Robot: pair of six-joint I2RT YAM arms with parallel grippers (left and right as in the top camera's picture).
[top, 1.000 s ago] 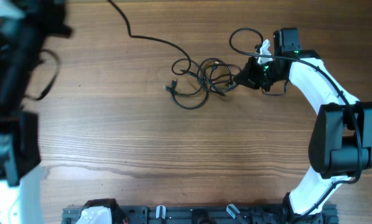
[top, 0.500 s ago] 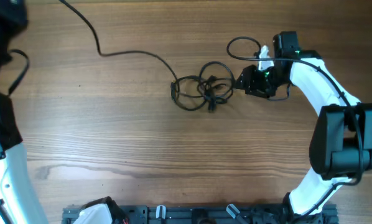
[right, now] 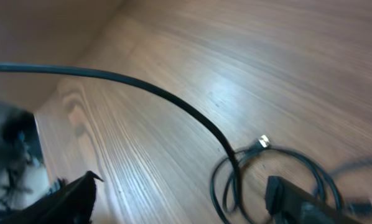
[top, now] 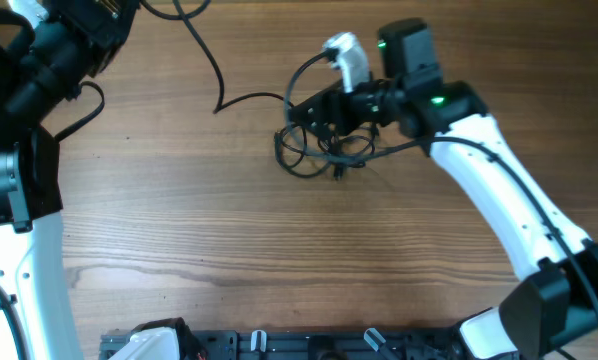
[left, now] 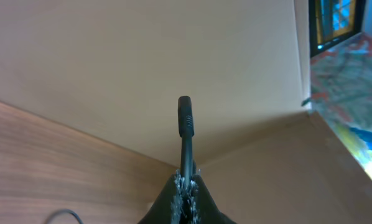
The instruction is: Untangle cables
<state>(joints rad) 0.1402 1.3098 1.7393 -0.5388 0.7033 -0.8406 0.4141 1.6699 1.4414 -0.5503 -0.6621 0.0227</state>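
The cables lie in a loose black tangle on the wooden table, right of the middle at the back. One long cable runs from it up towards the top left corner. My left gripper is shut on that cable's plug end, which sticks up between the jaws. My right gripper hovers over the tangle's left side, open and holding nothing. In the right wrist view its fingers stand wide apart around the loops, with a small metal plug beyond and the long cable crossing above.
The left arm fills the top left corner, and the right arm reaches in from the lower right. A dark rail runs along the table's front edge. Bare wood surrounds the tangle.
My right gripper has opened and swung left and up, from the tangle's right side to above its left. The long cable has shifted with the left arm. The tangle has drawn tighter.
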